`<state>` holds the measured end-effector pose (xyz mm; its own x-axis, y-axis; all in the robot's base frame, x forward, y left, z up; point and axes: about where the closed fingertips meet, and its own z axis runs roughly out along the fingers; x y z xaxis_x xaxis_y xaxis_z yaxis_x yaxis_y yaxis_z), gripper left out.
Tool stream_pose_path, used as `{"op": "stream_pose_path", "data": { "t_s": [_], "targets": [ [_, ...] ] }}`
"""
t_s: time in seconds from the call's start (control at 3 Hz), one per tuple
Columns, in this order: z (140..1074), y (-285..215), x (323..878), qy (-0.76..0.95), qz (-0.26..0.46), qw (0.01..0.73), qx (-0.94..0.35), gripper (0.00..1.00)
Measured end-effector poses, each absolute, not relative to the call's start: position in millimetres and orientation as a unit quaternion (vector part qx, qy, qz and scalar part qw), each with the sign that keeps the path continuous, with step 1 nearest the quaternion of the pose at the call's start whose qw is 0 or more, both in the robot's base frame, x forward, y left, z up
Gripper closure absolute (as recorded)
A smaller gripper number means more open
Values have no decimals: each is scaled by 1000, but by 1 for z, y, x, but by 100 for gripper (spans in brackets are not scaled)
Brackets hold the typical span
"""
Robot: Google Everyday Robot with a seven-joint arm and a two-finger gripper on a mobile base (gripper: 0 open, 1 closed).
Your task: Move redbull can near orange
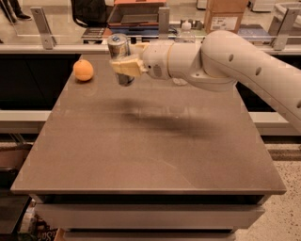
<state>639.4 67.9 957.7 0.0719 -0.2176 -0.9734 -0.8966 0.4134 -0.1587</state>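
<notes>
The redbull can (119, 49), slim and silver with a silver top, is upright in my gripper (126, 63), which is shut on it and holds it above the far part of the brown table (146, 141). The orange (83, 70) sits on the table at the far left, a short way left of the can. My white arm (225, 56) reaches in from the right.
A clear plastic water bottle (186, 29) stands at the table's far edge, mostly hidden behind my arm. A glass-railed counter with a cardboard box (225, 14) runs behind the table. The table's edges drop off on the left and the right.
</notes>
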Motion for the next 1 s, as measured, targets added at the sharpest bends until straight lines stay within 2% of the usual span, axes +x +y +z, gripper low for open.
{"op": "stream_pose_path", "data": {
  "t_s": [0.67,1.0],
  "targets": [
    [923,91,719,649,308,543,-434,100],
    [908,105,734,666,294,526,-440,100]
  ]
}}
